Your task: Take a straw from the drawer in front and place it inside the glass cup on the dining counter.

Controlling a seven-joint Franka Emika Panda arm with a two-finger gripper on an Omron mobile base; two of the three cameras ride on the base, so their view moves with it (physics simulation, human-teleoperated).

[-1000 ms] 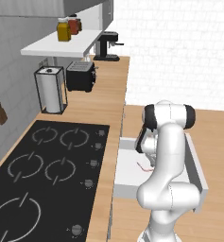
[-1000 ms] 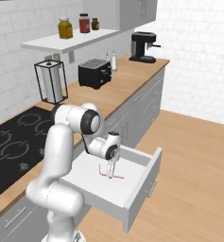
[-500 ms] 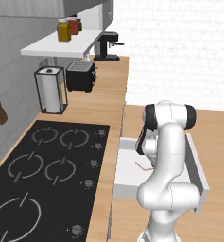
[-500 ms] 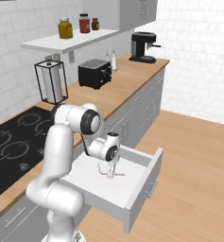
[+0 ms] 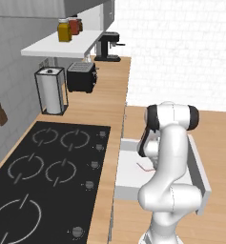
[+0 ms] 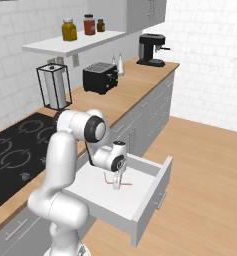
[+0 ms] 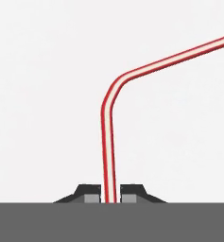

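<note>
The gripper (image 7: 110, 194) has just pinched its fingers onto the straw (image 7: 108, 132), which lies on the drawer (image 6: 149, 197) floor and bends off toward two o'clock, so the pickup looks secured and lifting seems next.

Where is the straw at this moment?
The straw lies on the open drawer's white floor, pinched between the claw's fingertips, below the hob counter.

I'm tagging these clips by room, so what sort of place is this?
A rendered home kitchen: a black hob set in a wood worktop, a toaster, a coffee machine.
</note>
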